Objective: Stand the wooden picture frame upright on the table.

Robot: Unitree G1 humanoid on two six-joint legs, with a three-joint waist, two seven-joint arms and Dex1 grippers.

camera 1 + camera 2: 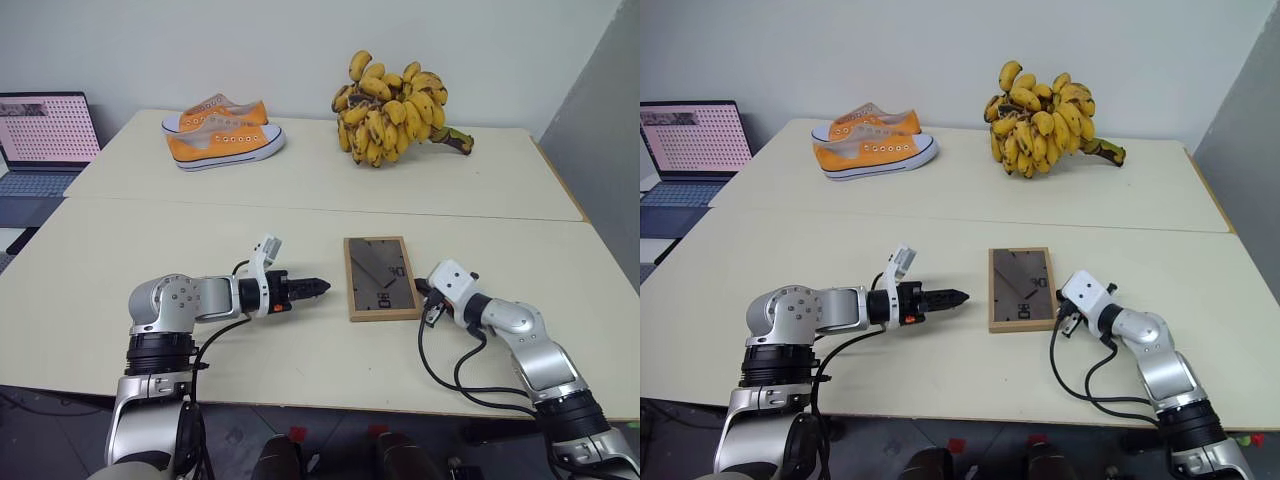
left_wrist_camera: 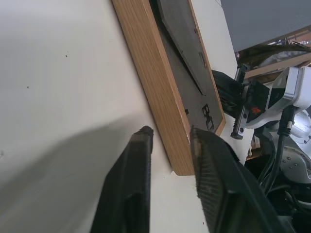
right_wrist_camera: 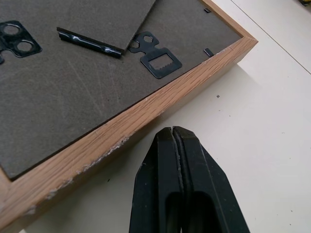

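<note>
- The small rectangular light-wood picture frame [image 1: 381, 277] is seen lying flat on the large pale cream-beige table [image 1: 300, 180], on the near half, just on the robot's side of the seam that runs across the tabletop.
- Its dark grey-brown back is turned upward, with the fold-out stand folded flat against it and black metal hanging brackets showing; the picture side is turned down onto the table.
- Its long axis is laid running away from the robot toward the far edge of the table, one short end near the robot and the other near the seam.
- The left gripper [image 1: 322, 287] is held just beside the frame's left long edge, pointing at it; its two black fingers [image 2: 131, 189] are parted, with nothing between them, and the frame's near corner lies just ahead of the gap.
- The right gripper [image 3: 176, 133] is held just beside the frame's right long edge, pressed closed and empty, apart from the wood.
- A pair of orange canvas sneakers [image 1: 225, 132] and a bunch of ripe yellow bananas [image 1: 393, 110] are set on the far half of the table, well apart from the frame.
</note>
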